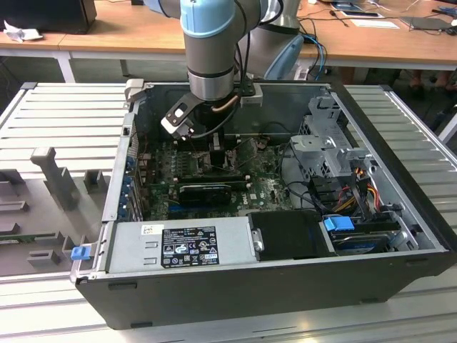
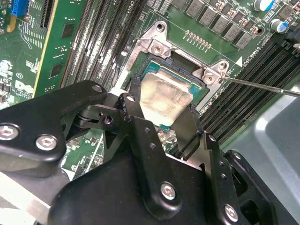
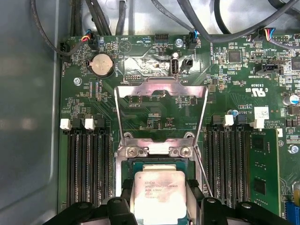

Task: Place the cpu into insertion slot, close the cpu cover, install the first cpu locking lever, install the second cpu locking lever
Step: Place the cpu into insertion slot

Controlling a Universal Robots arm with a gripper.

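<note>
The cpu [image 3: 158, 193] [image 2: 165, 95], a flat square chip with a silver-grey face, lies in the insertion slot [image 3: 120, 165] [image 2: 200, 93], level with its dark frame. My gripper [image 3: 159, 199] [image 2: 161, 115] [image 1: 216, 151] is down inside the computer case, its black fingers [image 3: 125, 191] pressed against two opposite sides of the chip, shut on it. Behind the slot the cpu cover [image 3: 161, 84], a thin metal frame with a large window, stands swung up on its hinge. A thin locking lever [image 2: 262, 86] [image 3: 202, 169] sticks out free beside the slot.
Rows of black memory slots [image 3: 89, 159] [image 3: 229, 159] flank the socket. A long black card [image 1: 207, 191] lies across the board below it in the exterior view. Power supply [image 1: 178, 246], drive cage [image 1: 328, 143] and loose cables [image 1: 285, 161] crowd the case; its grey wall [image 3: 28, 103] is close.
</note>
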